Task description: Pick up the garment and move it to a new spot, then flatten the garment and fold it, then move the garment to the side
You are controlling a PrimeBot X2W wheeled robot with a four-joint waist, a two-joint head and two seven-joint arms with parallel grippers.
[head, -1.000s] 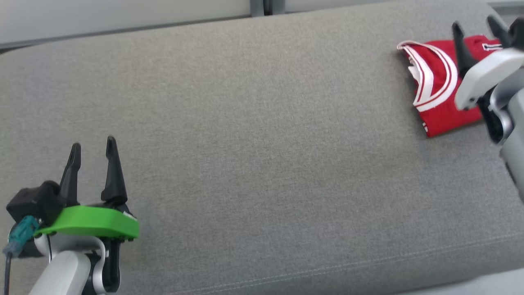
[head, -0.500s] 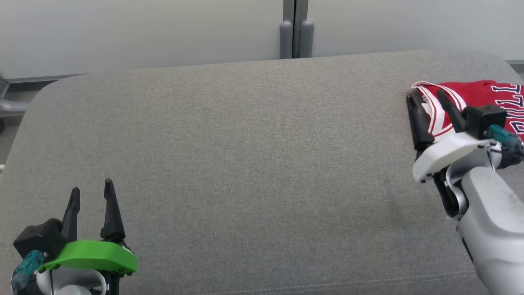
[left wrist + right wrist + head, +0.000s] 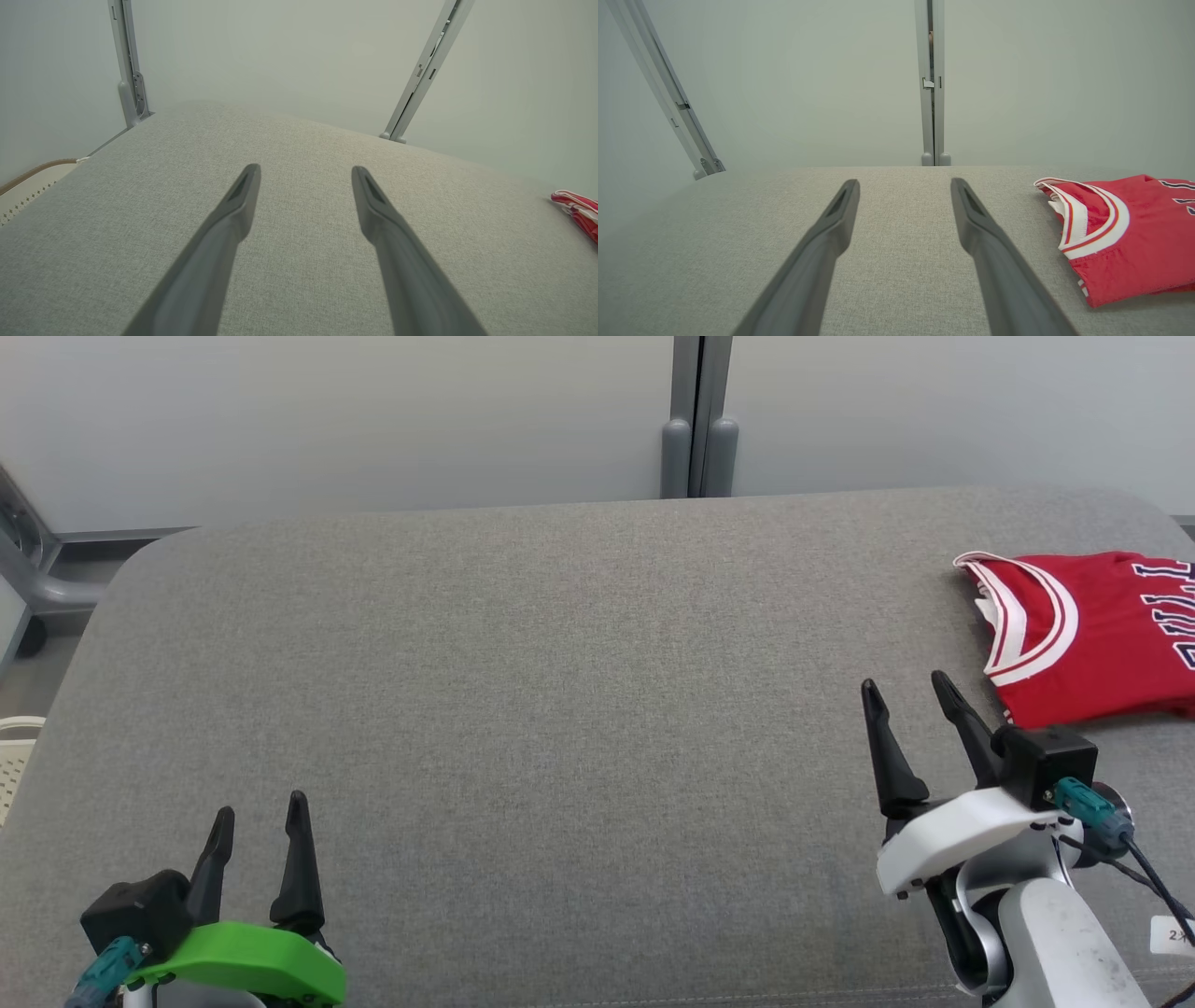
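Head view: folded garment (image 3: 1092, 635) lies near the empty, wide-spread right tool (image 3: 904, 681).

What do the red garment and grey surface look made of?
Red garment: probably a synthetic sports knit, matte, judging by its dimpled texture and sewn striped trim. Grey surface: woven upholstery cloth, matte, showing fine heathered weave and soft rounded corners.

You are getting bright, soft, even light, and the cushion (image 3: 560, 691) is carrying only faint shadows; one is lying under the near edge of the red shirt (image 3: 1125, 233). The head view is coming through sharp. In the wrist views the wide lens is tilting the wall posts (image 3: 427, 70) outward, and the fingers (image 3: 817, 261) are softening toward the bottom edge.
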